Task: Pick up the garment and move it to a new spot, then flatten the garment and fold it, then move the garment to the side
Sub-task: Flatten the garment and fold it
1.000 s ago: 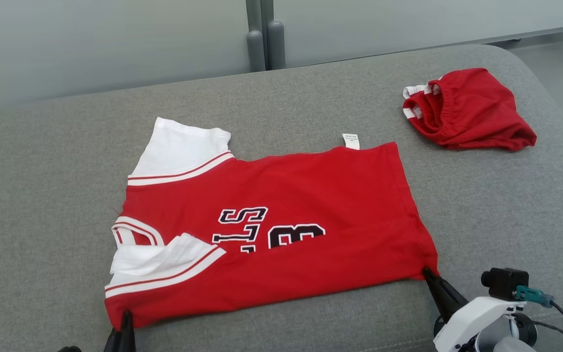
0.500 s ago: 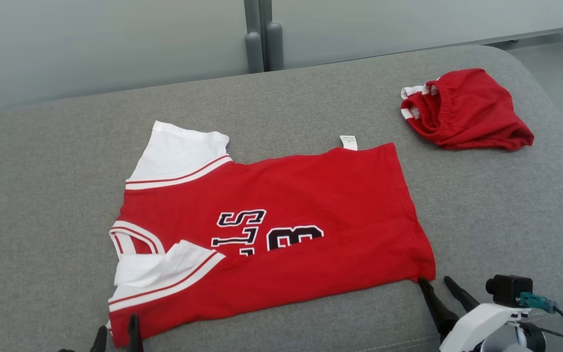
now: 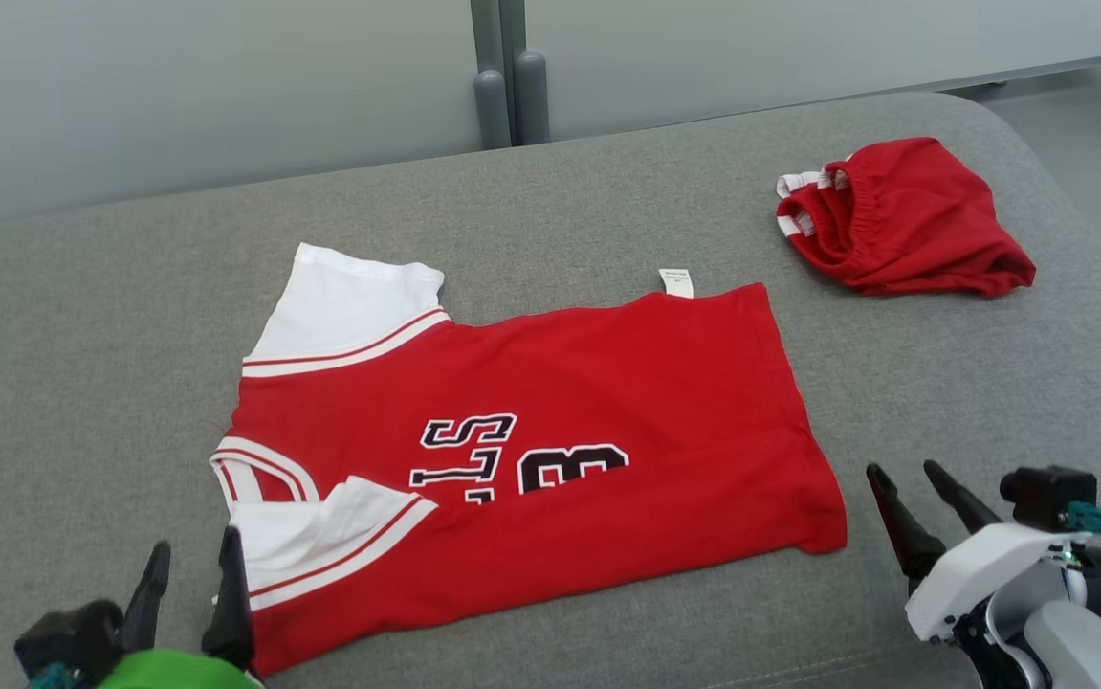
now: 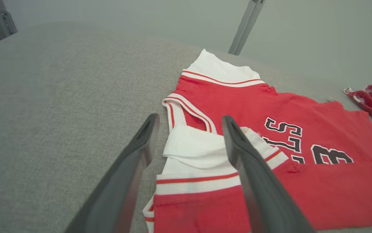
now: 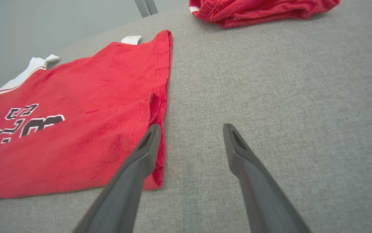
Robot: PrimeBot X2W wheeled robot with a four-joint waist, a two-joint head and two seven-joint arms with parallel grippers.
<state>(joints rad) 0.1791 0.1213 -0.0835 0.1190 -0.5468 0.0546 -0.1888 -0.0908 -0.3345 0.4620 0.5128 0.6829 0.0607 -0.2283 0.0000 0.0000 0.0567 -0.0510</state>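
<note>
Red jersey (image 3: 550, 431) folded flat, mid gray cushion.

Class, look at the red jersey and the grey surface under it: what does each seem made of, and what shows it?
Red jersey: soft knit cloth, matt, perhaps cotton; it lies limp, with a stitched hem and fuzzy nap close up. Grey surface: woven upholstery fabric, matt; a fine flecked weave shows.

The jersey (image 3: 550, 383) is folded over itself, so part of its lettering (image 3: 470, 450) and number (image 3: 571, 466) lies hidden under the fold. The tag's (image 3: 675, 282) print is too small to read. The shorts (image 4: 371, 98) run off the right edge of the left wrist view — and off the top of the right wrist view, where the jersey is cut at the left edge.
</note>
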